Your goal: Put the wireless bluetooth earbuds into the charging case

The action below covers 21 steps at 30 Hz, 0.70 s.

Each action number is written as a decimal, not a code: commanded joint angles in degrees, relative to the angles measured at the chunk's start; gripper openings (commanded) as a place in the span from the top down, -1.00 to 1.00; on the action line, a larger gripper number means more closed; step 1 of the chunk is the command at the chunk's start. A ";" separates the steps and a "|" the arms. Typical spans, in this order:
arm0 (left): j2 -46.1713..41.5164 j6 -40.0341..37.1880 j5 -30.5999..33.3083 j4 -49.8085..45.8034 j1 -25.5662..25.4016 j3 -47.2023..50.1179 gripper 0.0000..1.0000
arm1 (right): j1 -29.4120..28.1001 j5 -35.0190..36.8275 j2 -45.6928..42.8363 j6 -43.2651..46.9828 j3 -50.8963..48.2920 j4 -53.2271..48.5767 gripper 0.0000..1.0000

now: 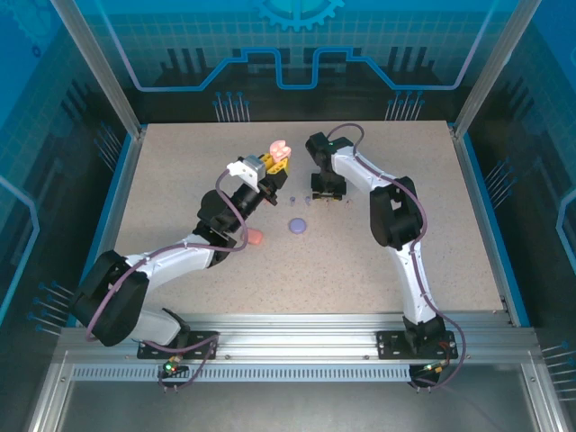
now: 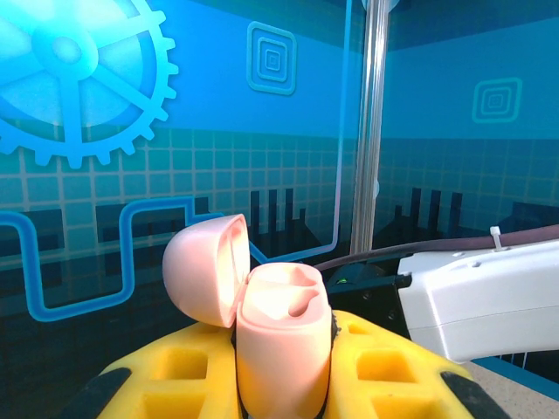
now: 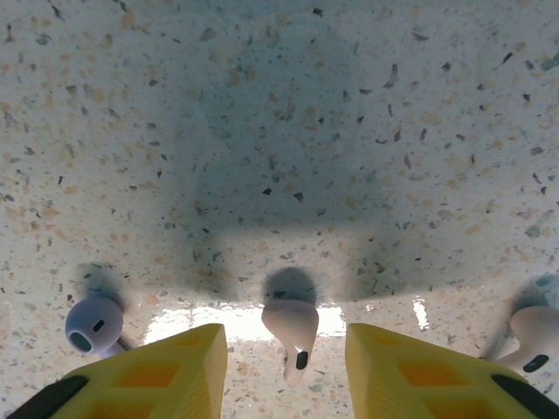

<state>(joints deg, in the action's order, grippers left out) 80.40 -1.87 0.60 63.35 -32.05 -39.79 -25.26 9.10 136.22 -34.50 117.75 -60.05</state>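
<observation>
**Ana:** Where am I on this pick?

**Me:** Nearest me, the purple case (image 1: 297, 226) lies flat on the desk (image 3: 262, 131), out of play. Just beyond it my right pincer (image 3: 284, 336) is down at the desk with its jaws parted. They straddle a beige earbud (image 3: 291, 325), and neither finger touches it.

**Ana:** How would you close well?

**Me:** I'd centre on the bulb rather than the thin stem, then squeeze slowly so it can't squirt sideways. A purple earbud (image 3: 92, 323) sits to the left and a second beige earbud (image 3: 534, 336) to the right, both apart from my fingers. I'd leave those undisturbed.

**Ana:** And the destination?

**Me:** Farther back and left, my left pincer (image 2: 281, 367) is clenched on the beige case (image 2: 279, 332) and holds it up off the desk. Its lid (image 2: 205, 271) is hinged open and the wells are showing. I'd hold it level and bring the bud in stem down.
</observation>
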 commanded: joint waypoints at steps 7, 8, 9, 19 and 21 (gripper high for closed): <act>-0.96 -0.05 -1.46 2.34 -0.11 -0.77 1.00 | -1.00 1.59 1.40 0.22 -0.42 -1.04 0.23; -0.88 -0.06 -1.49 2.30 -0.11 -0.77 1.00 | -0.96 1.57 1.45 0.27 -0.42 -1.03 0.24; -0.86 0.02 -1.50 2.30 -0.07 -0.88 1.00 | -0.94 1.47 1.51 0.22 -0.42 -0.95 0.25; -0.51 0.07 -1.75 1.95 -0.06 -1.42 1.00 | -0.94 -0.14 2.38 -0.02 -0.42 -0.24 0.32; -0.50 0.11 -1.79 1.82 -0.10 -1.41 1.00 | -1.02 -0.26 2.48 0.06 -0.64 -0.07 0.33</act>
<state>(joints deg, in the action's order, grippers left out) 80.40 -1.85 0.16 63.33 -32.05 -39.81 -25.26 9.85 137.25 -34.50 117.71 -59.94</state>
